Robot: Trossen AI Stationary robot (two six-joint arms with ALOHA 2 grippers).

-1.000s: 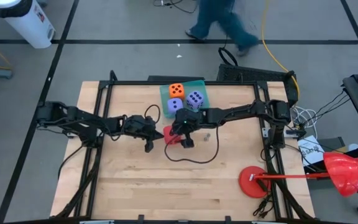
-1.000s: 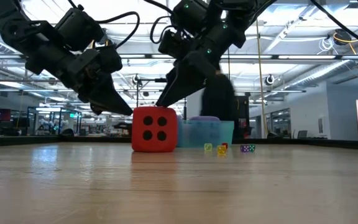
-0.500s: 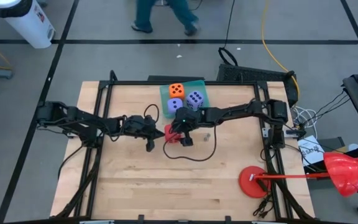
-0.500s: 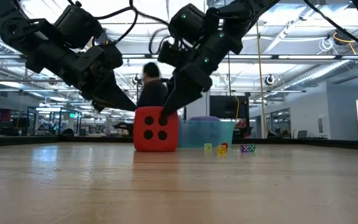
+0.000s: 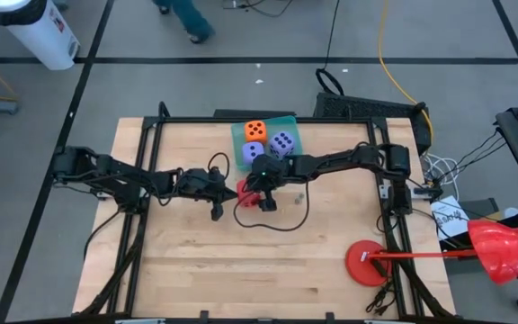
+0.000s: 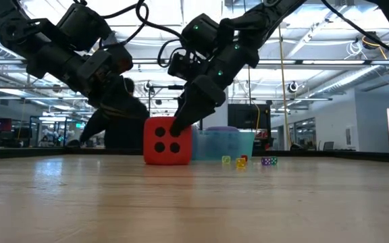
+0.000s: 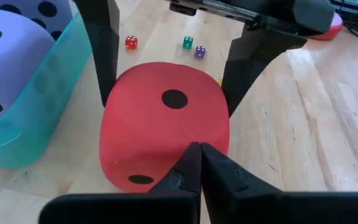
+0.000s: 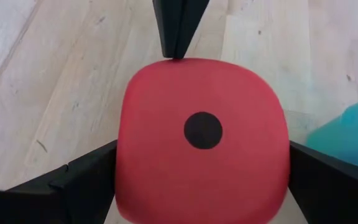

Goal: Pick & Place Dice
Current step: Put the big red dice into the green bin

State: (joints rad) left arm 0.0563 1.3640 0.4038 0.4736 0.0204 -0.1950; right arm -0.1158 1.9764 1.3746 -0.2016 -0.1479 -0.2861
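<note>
The red die (image 5: pixel 244 192) (image 6: pixel 167 140) sits flat on the wooden table, just in front of the teal tray (image 5: pixel 290 120). That tray holds the orange die (image 5: pixel 255 130) and two purple dice (image 5: pixel 254 153) (image 5: pixel 282 142). My right gripper (image 8: pixel 202 149) is open and lowered over the red die, one finger on each side of it. My left gripper (image 7: pixel 199 163) is shut, and its tip points at the die from the table's left. My left gripper's shut fingertips (image 8: pixel 176 37) meet the red die's left-facing side near its upper edge (image 8: pixel 178 60), coming slanting down from the table's left. My right gripper's fingers (image 7: pixel 104 62) stand close against two opposite sides of the die; whether they touch it I cannot tell.
A thin black cable (image 5: pixel 277 225) hangs in a loop from my right arm, above the table. A few tiny coloured dice (image 7: pixel 188 42) (image 6: pixel 242 160) lie to the die's right. A red round disc (image 5: pixel 365 263) sits at the near right corner. A person stands beyond the table's far edge.
My right gripper has moved down and slightly toward the table's left, from above and behind the red die until its fingers straddle it. The die has stayed where it was. A person has walked past behind the table.
</note>
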